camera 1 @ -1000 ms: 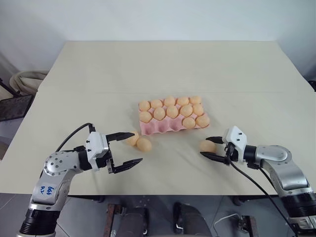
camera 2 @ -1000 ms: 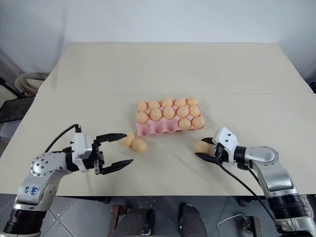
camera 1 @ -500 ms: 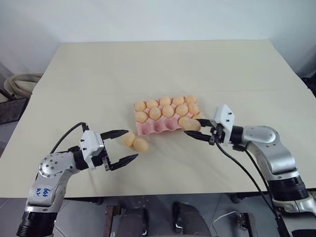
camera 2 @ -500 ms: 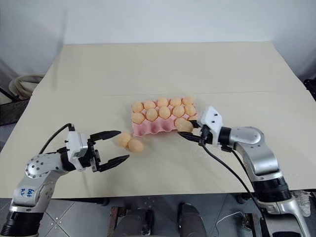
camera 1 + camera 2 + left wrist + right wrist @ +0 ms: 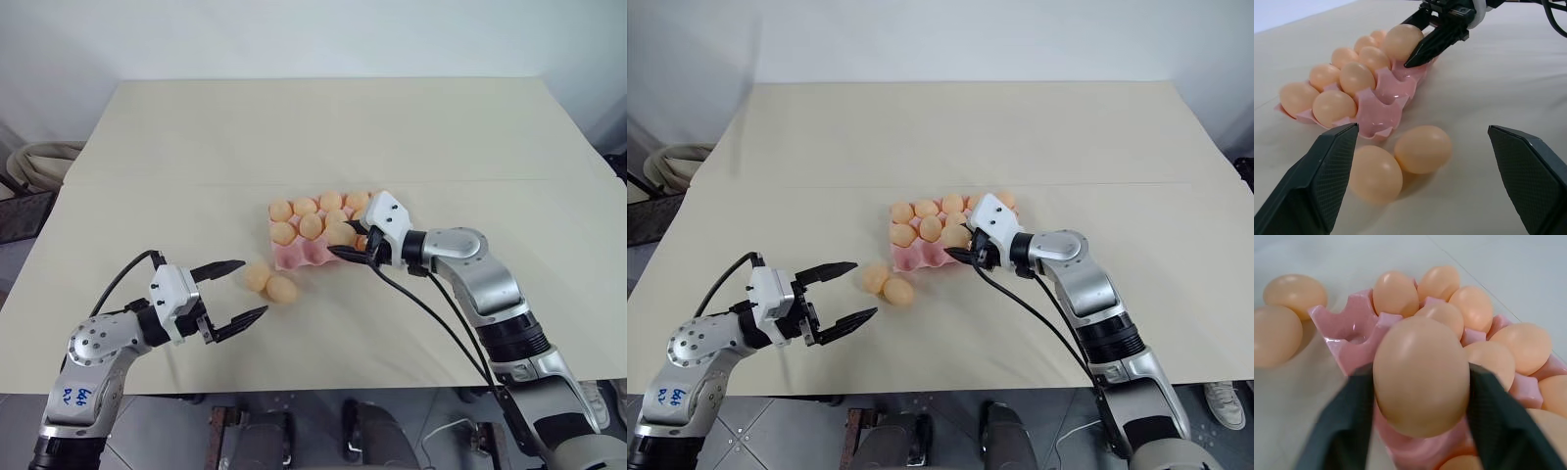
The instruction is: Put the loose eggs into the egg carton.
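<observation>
Your pink moulded egg carton (image 5: 309, 257) is sitting mid-table with two pale tan loose eggs (image 5: 269, 283) lying touching just before its near-left corner, while a third tan egg (image 5: 1420, 374) is hanging between your right gripper (image 5: 351, 247) fingers over its near row.

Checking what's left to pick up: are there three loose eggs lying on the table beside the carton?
No: only two loose eggs lie beside the egg carton.
</observation>
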Tool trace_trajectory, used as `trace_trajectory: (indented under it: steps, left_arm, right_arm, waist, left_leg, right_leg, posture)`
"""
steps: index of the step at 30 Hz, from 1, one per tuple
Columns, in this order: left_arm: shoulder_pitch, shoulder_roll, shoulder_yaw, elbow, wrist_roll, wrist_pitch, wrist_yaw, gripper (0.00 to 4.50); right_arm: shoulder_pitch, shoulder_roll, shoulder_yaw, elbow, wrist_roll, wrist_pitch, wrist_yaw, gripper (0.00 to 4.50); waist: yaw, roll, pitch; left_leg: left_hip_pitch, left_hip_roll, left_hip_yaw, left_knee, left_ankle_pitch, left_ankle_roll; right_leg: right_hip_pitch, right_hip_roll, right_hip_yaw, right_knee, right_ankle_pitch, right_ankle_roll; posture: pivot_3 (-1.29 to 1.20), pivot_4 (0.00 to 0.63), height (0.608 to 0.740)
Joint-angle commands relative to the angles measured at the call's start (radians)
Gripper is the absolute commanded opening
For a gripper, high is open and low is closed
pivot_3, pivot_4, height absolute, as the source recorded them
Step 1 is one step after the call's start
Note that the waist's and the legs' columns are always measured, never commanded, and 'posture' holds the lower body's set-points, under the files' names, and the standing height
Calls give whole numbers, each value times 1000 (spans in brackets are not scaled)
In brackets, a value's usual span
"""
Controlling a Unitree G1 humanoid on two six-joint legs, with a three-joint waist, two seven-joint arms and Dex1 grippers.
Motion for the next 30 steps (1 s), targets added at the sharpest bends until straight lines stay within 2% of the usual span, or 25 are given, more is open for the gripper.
trace_trajectory:
  steps: [1, 2, 3, 11, 17, 25, 30]
  left_arm:
    - [18, 9, 46, -27, -9, -7, 15, 4500]
    - [23, 7, 57, -25, -12, -5, 20, 4500]
    - [29, 5, 69, -22, -14, -5, 26, 4500]
    - [157, -12, 166, -38, -27, 0, 73, 4500]
    - [223, -17, 204, -35, -14, -30, 86, 4500]
    - [202, 0, 189, -35, -23, -14, 64, 4500]
    - [134, 16, 129, -47, -11, 66, 84, 4500]
  right_arm:
    - [13, -37, -48, -76, 27, -3, 26, 3972]
    - [31, -53, -65, -101, 47, -10, 44, 4343]
    - [52, -69, -84, -126, 70, -25, 65, 4471]
    - [343, -176, -304, -263, 276, -187, 264, 4471]
    - [508, -225, -375, -285, 303, -278, 325, 4471]
    - [544, -229, -385, -205, 268, -366, 309, 4471]
    - [542, -241, -384, -215, 279, -358, 304, 4471]
  waist:
    - [0, 0, 0]
    - [0, 0, 0]
    - [2, 0, 0]
    - [2, 0, 0]
    - [3, 0, 0]
    - [3, 0, 0]
    - [5, 0, 0]
  left_leg:
    - [0, 0, 0, 0, 0, 0]
    - [0, 0, 0, 0, 0, 0]
    - [0, 0, 0, 0, 0, 0]
    - [0, 0, 0, -1, -2, 2]
    - [1, 1, 1, 0, -3, 6]
    - [4, 1, 1, 0, -1, 1]
    - [3, 1, 1, -1, -1, 1]
  right_leg:
    - [0, 0, 0, 0, 0, 0]
    - [0, 0, 0, 0, 0, 0]
    - [0, 0, 0, 0, 0, 0]
    - [1, 0, -1, -3, 0, 1]
    - [3, 0, 0, -5, 0, 0]
    - [5, 0, 1, -4, 2, -4]
    - [4, 0, 0, -3, 2, -4]
  posture:
    - [0, 150, 740]
    - [0, 150, 740]
    - [0, 150, 740]
    - [0, 150, 740]
    - [0, 150, 740]
    - [0, 150, 740]
    - [0, 150, 740]
